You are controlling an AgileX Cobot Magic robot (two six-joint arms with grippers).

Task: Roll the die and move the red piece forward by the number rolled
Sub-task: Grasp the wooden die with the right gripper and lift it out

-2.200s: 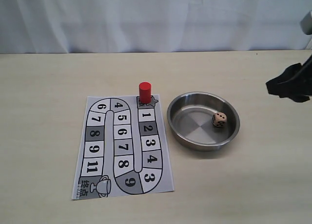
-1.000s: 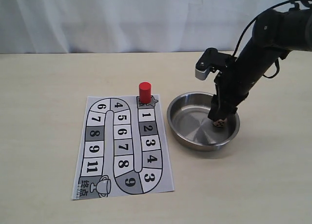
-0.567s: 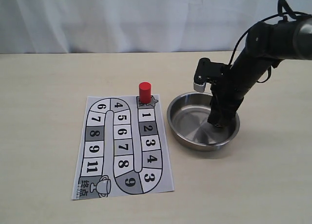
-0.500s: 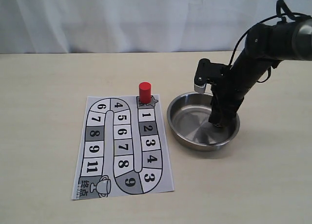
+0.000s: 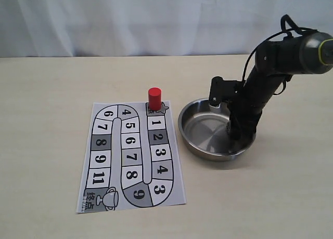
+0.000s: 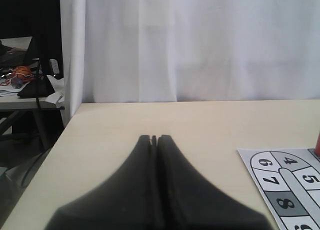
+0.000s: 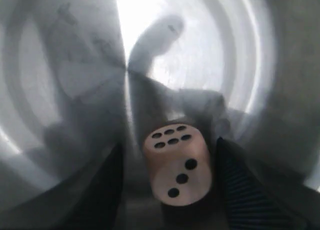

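die pickup for the roll: right hand (image 7: 174, 186) sits open in the bowl (image 5: 205, 132), fingers flanking the die (image 7: 177, 165), not yet gripping. next it should close, then lift.

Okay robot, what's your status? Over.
Left gripper shut. Right gripper open, down in steel bowl, straddling the die. Red piece upright by square 1.

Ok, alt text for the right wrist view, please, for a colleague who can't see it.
A beige die sits on the steel bowl's shiny floor, between the right gripper's two dark fingers, with gaps on both sides. Its upward face shows six pips, the camera-side face three.
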